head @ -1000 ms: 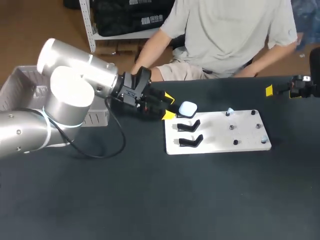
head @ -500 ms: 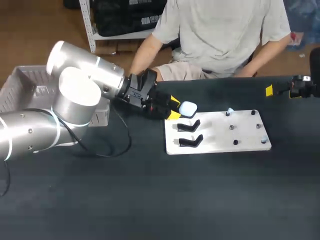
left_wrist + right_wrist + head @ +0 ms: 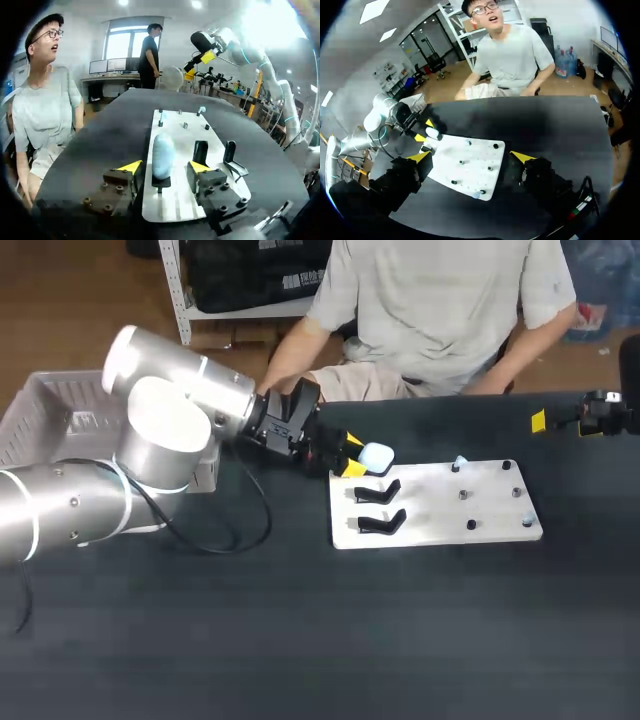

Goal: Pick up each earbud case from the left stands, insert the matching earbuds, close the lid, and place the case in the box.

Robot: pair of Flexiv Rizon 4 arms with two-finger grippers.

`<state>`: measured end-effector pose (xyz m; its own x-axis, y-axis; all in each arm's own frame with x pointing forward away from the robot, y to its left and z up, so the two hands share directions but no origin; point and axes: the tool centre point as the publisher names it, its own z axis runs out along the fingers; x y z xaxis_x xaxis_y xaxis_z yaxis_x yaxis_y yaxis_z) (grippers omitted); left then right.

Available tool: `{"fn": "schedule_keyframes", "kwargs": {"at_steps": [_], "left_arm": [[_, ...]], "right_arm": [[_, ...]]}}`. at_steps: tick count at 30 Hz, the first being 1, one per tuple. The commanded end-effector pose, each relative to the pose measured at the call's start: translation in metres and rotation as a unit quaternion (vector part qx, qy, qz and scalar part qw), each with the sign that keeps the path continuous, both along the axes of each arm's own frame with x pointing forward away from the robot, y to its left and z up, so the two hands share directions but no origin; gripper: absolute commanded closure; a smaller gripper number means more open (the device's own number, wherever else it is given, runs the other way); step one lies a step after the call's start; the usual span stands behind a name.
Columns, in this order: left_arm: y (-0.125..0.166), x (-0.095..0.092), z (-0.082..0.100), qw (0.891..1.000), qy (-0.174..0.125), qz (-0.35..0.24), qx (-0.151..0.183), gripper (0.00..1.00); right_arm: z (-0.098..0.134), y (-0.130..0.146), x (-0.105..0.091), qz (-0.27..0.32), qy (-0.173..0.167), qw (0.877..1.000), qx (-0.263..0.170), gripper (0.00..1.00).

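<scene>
A pale blue earbud case (image 3: 377, 455) stands on the farthest of three black stands at the left end of a white board (image 3: 440, 510). My left gripper (image 3: 354, 456) has come in from the left, one yellow tip on each side of the case. In the left wrist view the case (image 3: 163, 152) sits between the fingertips (image 3: 131, 166) with a narrow gap on each side, so the gripper (image 3: 165, 167) is open. A pale earbud (image 3: 460, 461) sits on a peg at the board's far edge. My right gripper (image 3: 471, 156) hangs wide open over the table's far right (image 3: 590, 418).
Two empty black stands (image 3: 378, 490) (image 3: 380, 523) lie nearer on the board. Small pegs dot its right half, two with a pale piece (image 3: 527, 520). A grey box (image 3: 50, 410) stands at the table's left, behind my left arm.
My left gripper has moved right until its fingers flank the case, and the fingers have narrowed. The right arm has stayed still.
</scene>
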<state>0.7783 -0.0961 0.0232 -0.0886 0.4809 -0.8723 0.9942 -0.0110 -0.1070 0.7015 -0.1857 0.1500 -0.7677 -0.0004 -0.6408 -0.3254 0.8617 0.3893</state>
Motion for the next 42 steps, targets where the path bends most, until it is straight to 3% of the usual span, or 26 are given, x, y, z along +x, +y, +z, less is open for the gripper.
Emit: {"fn": "schedule_keyframes", "kwargs": {"at_steps": [1,4,11,21,24,42], "left_arm": [[-0.004,0.003,-0.001,1.000,0.002,-0.005,0.000,0.44],[-0.006,0.002,-0.001,1.000,0.002,-0.006,-0.002,0.46],[-0.009,0.004,-0.003,1.000,0.000,-0.006,-0.004,0.37],[-0.010,0.006,-0.006,1.000,0.000,-0.007,-0.003,0.45],[-0.010,0.006,-0.006,1.000,0.001,-0.009,-0.003,0.52],[-0.015,0.007,-0.010,1.000,-0.002,-0.014,-0.006,0.54]], "right_arm": [[0.000,-0.001,0.000,0.001,0.000,1.000,0.001,0.00],[0.000,-0.001,0.000,0.001,0.000,1.000,0.001,0.00],[0.000,-0.001,0.000,0.001,0.000,1.000,0.001,0.00],[0.000,-0.001,0.000,0.001,0.000,1.000,0.001,0.00],[0.000,-0.001,0.000,0.001,0.000,1.000,0.001,0.00],[0.000,-0.001,0.000,0.001,0.000,1.000,0.001,0.00]]}}
